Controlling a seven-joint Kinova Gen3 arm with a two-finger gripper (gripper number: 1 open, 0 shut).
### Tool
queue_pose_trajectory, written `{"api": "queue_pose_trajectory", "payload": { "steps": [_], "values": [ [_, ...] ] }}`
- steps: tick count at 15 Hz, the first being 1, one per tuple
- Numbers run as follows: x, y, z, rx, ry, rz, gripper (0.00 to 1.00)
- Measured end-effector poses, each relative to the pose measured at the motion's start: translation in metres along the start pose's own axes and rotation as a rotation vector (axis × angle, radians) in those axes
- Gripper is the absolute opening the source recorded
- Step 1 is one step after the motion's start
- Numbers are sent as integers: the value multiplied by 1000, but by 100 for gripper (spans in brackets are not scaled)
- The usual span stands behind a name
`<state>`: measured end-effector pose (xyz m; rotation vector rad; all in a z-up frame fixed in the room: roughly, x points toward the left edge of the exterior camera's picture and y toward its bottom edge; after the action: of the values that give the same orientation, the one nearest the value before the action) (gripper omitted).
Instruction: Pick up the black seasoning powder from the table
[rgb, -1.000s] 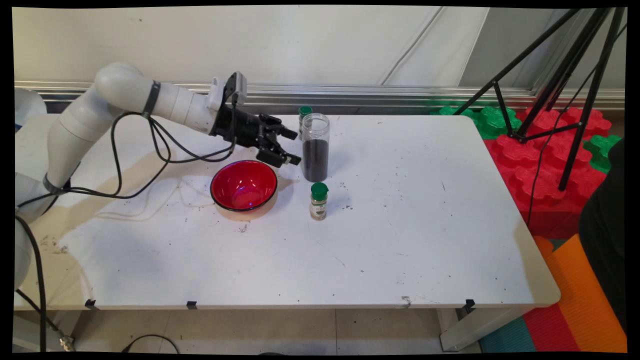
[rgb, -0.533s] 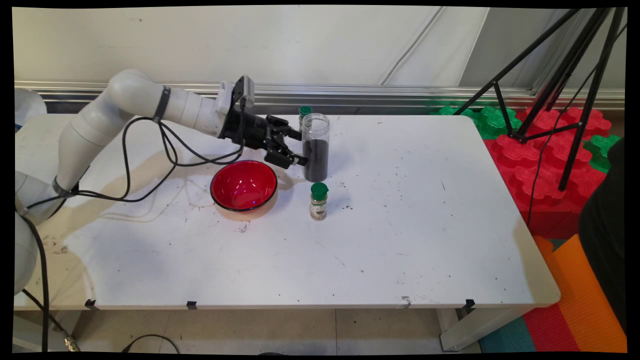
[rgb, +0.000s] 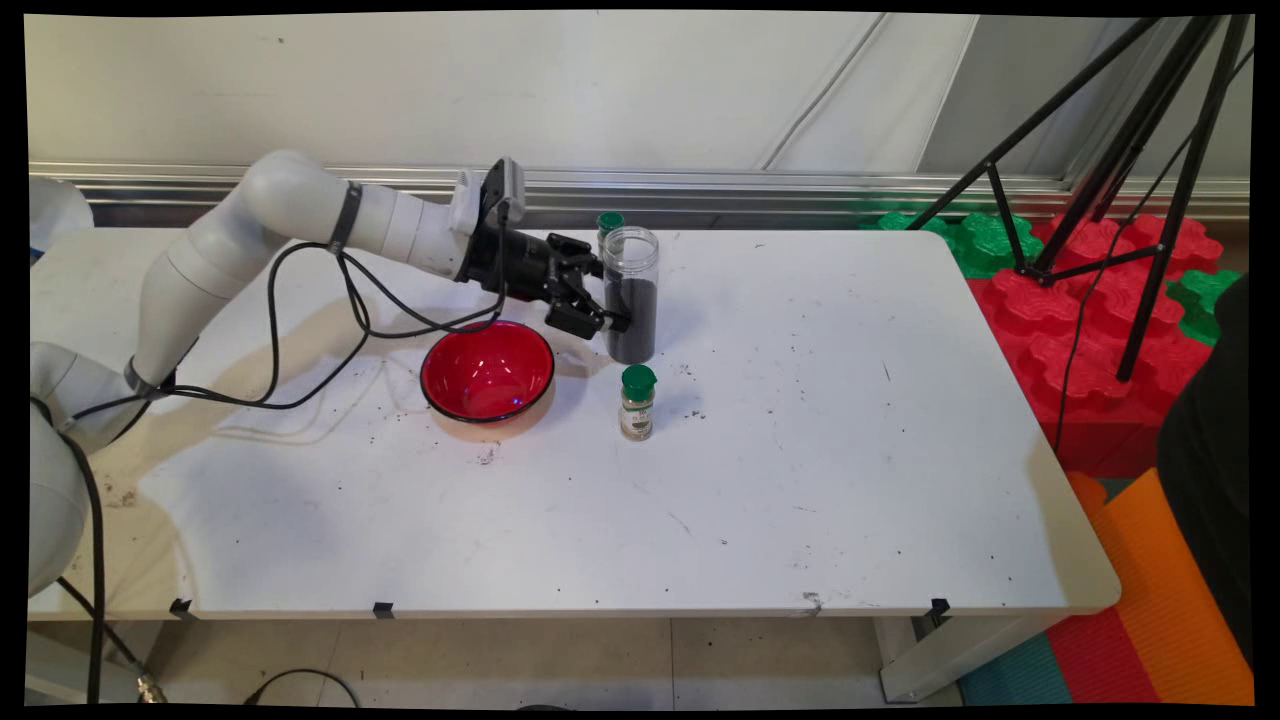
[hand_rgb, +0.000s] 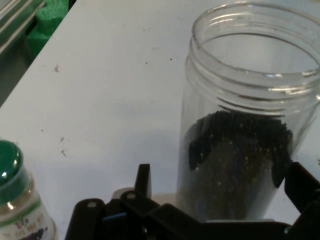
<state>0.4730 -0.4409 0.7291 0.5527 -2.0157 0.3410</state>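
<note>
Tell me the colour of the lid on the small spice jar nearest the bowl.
Green: the small spice jar's lid shows best in the main view.

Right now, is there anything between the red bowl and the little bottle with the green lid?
No. In the main view, only bare white table lies between the red bowl and the small green-lidded bottle. The gripper is farther back, at the tall clear jar.

White bench (rgb: 800, 480), scuffed. Toward far edge: red bowl (rgb: 487, 372), clear jar (rgb: 631, 293) of dark grains, two green-capped spice bottles (rgb: 637, 402) (rgb: 609, 224).
</note>
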Motion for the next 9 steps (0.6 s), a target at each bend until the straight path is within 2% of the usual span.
{"api": "queue_pose_trajectory", "payload": {
  "steps": [9],
  "values": [
    [-5,-1,15,-5,10,4,100]
  ]
}}
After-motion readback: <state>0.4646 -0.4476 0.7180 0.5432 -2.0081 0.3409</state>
